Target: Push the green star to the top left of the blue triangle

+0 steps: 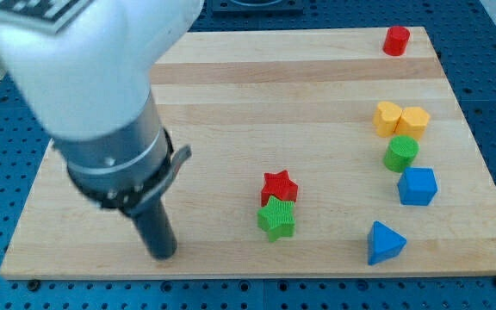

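My tip [163, 252], a bare rod holding nothing, rests near the board's bottom. The green star [277, 219] lies at three o'clock from it, touching the red star [280, 186]; the blue triangle [384, 243] lies farther along that same direction.

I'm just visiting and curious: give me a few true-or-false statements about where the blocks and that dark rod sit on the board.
1. The green star touches the red star. True.
2. My tip is pressed against the green star. False: it stands apart, toward the view's left.
3. The blue triangle lies to the view's right of the green star. True.
4. The red cylinder sits at the view's bottom left. False: it is near the top right corner.
5. Two yellow blocks sit side by side above the green cylinder. True.
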